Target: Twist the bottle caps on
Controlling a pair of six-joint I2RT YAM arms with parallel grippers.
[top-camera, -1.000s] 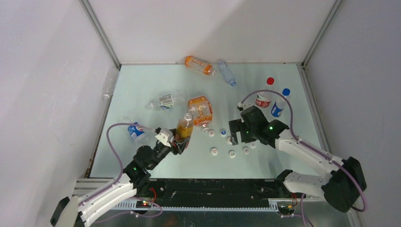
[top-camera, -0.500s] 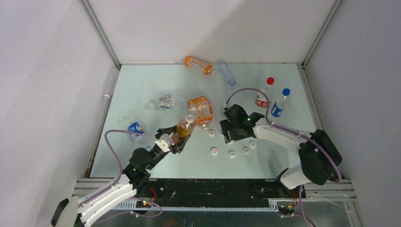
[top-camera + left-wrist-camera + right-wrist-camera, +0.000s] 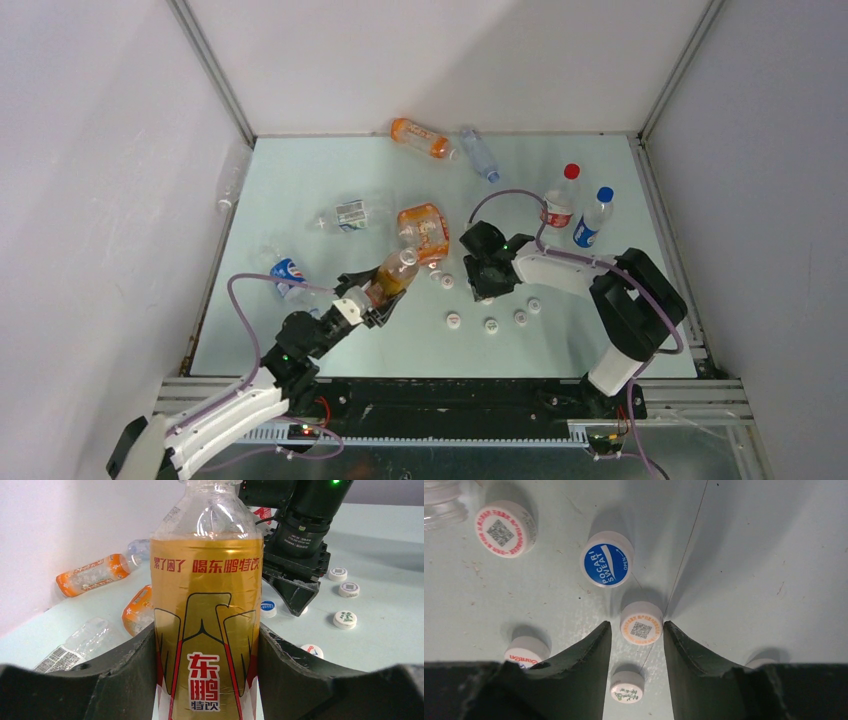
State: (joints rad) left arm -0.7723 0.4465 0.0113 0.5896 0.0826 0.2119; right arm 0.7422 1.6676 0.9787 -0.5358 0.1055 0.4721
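Note:
An amber bottle (image 3: 206,610) with a gold and red label stands uncapped between the fingers of my left gripper (image 3: 206,650), which is shut on its body; the same bottle (image 3: 393,274) sits left of centre in the top view. My right gripper (image 3: 636,625) points down at the table with a white QR-printed cap (image 3: 641,623) between its fingertips. The jaws are narrow and open, with a thin gap on the left side. The cap rests on the table. Around it lie a blue cap (image 3: 606,565), a red-ringed white cap (image 3: 504,529) and a green-printed cap (image 3: 626,690).
More white caps (image 3: 491,325) lie scattered near the right gripper (image 3: 481,283). Two capped bottles (image 3: 560,200) stand at the right. An orange bottle (image 3: 420,137) and a clear one (image 3: 480,153) lie at the back, a crushed orange bottle (image 3: 424,230) mid-table, and a Pepsi bottle (image 3: 288,272) at the left.
The right arm swung left and came down over the caps, and its jaws narrowed from wide open to close round the white cap. The left arm shifted slightly with the bottle.

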